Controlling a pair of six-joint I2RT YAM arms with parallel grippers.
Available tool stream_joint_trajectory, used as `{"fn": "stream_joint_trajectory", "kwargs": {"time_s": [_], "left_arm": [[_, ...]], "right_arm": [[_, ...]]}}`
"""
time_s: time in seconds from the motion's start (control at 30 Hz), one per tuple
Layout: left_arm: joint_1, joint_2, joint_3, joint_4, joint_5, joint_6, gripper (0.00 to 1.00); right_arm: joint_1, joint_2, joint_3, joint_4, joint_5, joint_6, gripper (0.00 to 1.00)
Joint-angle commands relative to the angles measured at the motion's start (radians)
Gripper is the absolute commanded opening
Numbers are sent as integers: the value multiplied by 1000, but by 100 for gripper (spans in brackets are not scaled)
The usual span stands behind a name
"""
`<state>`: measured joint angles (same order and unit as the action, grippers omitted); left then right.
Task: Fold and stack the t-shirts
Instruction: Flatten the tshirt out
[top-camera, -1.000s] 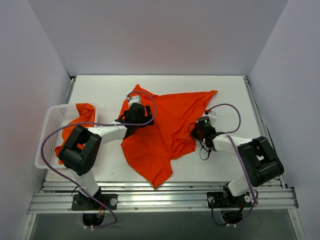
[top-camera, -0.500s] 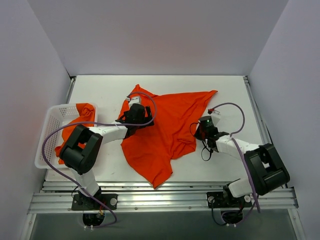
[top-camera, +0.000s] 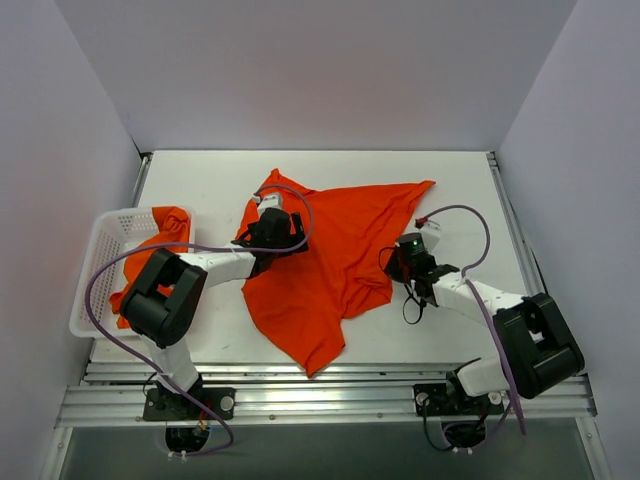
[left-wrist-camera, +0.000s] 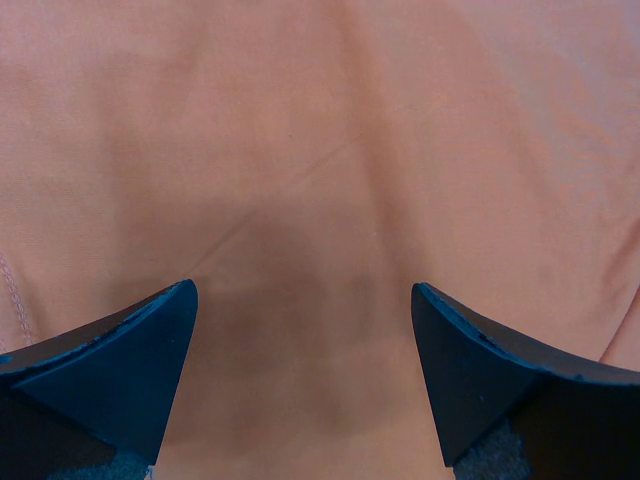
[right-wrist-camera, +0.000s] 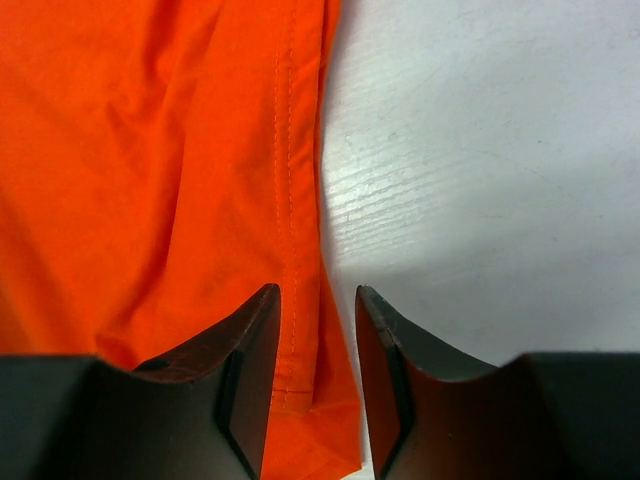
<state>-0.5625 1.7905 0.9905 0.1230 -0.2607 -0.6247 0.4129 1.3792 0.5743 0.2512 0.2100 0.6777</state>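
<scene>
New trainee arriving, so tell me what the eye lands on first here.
An orange-red t-shirt lies crumpled across the middle of the table, with the left end effector open over it and the right end effector at its hem. A second orange shirt spills over the white basket at the left edge.

t-shirt (top-camera: 330, 260): thin matt cloth, stitched hem | table (top-camera: 450, 190): matt, faintly grained | basket (top-camera: 112, 228): perforated plastic

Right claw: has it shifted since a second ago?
Yes. In the top view the right claw has edged slightly rightward, toward the table's right rail.
</scene>
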Motion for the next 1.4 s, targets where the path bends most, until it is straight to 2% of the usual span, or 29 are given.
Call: {"fn": "stream_joint_trajectory", "kwargs": {"time_s": [0.0, 0.27, 0.63, 0.93, 1.13, 1.37], "left_arm": [[1, 17, -12, 53, 3, -3, 97], [1, 33, -12, 61, 5, -4, 97], [3, 58, -10, 76, 14, -4, 97], [1, 56, -18, 86, 17, -6, 97], [3, 61, -16, 92, 21, -6, 97], [3, 55, -23, 93, 24, -7, 97]], "right_arm": [[24, 27, 22, 19, 22, 13, 32], [87, 69, 42, 25, 32, 33, 29], [141, 5, 24, -42, 81, 59, 29], [152, -95, 7, -151, 173, 92, 37], [165, -127, -21, -161, 173, 112, 38], [202, -91, -44, -122, 158, 138, 38]]}}
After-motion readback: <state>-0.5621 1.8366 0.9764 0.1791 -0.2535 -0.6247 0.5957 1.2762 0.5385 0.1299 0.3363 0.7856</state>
